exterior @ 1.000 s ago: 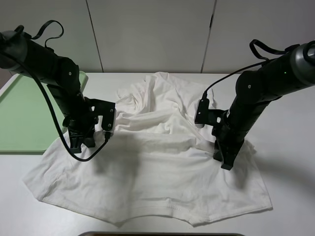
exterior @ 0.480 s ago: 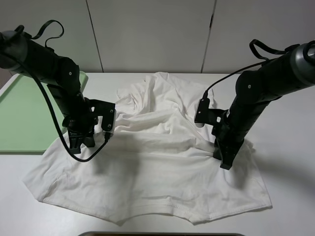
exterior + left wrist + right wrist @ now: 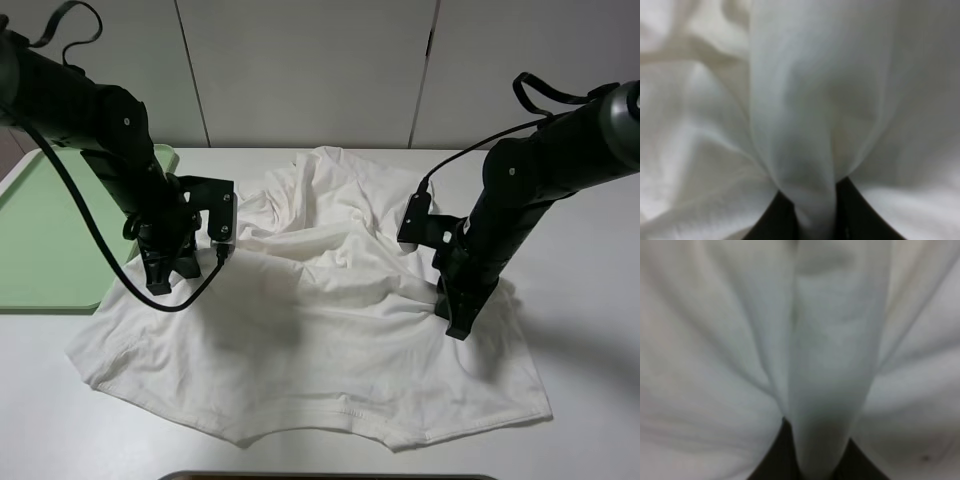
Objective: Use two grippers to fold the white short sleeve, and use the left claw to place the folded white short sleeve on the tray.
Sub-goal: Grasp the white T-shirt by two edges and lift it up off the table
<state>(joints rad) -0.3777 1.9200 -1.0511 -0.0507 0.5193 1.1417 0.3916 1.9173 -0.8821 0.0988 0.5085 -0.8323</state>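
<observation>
Where the shirt (image 3: 330, 350) lies spread and wrinkled on the white worktop (image 3: 590, 400), we find both arms lowered onto it. The left tool (image 3: 163, 280) is clenched on a fold of cloth at the shirt's left side, close to the green tray (image 3: 50, 230). Its wrist view shows a ridge of white fabric pinched between two dark fingers (image 3: 767, 222). The right tool (image 3: 458, 325) is likewise clamped on a fold at the shirt's right side, the fabric drawn up between its fingers (image 3: 771, 462). The shirt's left edge reaches the tray's near corner; we cannot tell whether it overlaps. The neckline lies nearest the high camera.
</observation>
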